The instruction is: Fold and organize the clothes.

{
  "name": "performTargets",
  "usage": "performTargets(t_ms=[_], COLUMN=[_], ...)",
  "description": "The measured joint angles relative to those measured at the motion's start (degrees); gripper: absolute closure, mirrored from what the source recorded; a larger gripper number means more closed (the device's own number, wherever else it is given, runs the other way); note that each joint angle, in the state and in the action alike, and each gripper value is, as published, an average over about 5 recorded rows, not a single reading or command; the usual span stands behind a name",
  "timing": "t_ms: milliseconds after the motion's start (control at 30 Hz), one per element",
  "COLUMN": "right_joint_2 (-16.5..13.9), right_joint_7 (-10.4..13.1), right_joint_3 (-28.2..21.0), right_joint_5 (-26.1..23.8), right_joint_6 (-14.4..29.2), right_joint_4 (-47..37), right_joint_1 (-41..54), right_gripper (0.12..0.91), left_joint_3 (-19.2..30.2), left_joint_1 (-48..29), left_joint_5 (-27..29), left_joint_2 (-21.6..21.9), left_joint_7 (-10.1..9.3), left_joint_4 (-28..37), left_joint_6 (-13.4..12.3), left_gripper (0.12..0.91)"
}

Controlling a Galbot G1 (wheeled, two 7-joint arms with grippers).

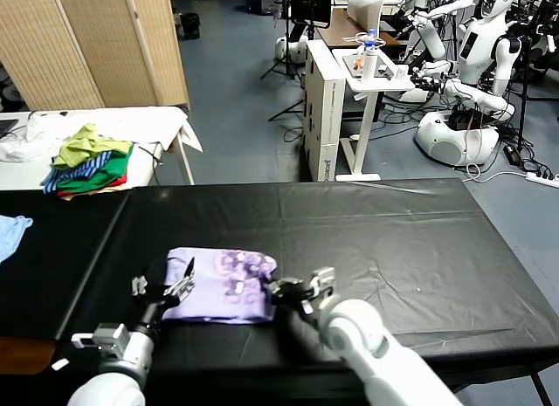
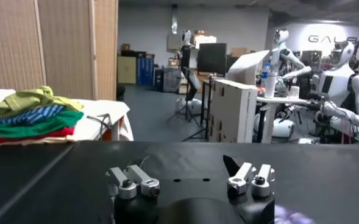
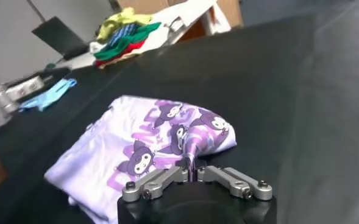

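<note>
White arms, silver-fingered black hands

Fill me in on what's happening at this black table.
The robot is folding a lavender T-shirt that lies partly folded, print side up, near the front edge of the black table. The right gripper has shut its fingers on a pinch of cloth at the shirt's right edge. The left gripper sits open at the shirt's left edge, holding nothing.
</note>
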Motion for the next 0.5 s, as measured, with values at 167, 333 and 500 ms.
performTargets(t_ms=[167, 333, 500], right_joint_2=[-4.06, -6.75, -9.17], right_joint_7=[-2.91, -3.66, -3.98], right_joint_3=[2.90, 4.61, 6.63], right_joint_5=[-3.22, -5.81, -8.01], right_joint_6=[-0.73, -0.52, 2.17], right_joint_4=[1.28, 3.11, 5.51], right_joint_1=[-0.47, -1.82, -4.15], right_gripper=[0.858, 0.675, 0.390], left_joint_3=[-0.05, 0.01, 0.33], left_joint_1=[0.64, 0.91, 1.40], left_joint_5=[0.03, -0.48, -0.86], left_joint_2=[-0.54, -1.19, -1.21], left_joint_7=[-0.04, -0.38, -0.88], left_joint_4=[0.15, 0.42, 0.82], left_joint_6=[-0.06, 0.29, -1.12], left_gripper=[0.123, 0.123, 0.123])
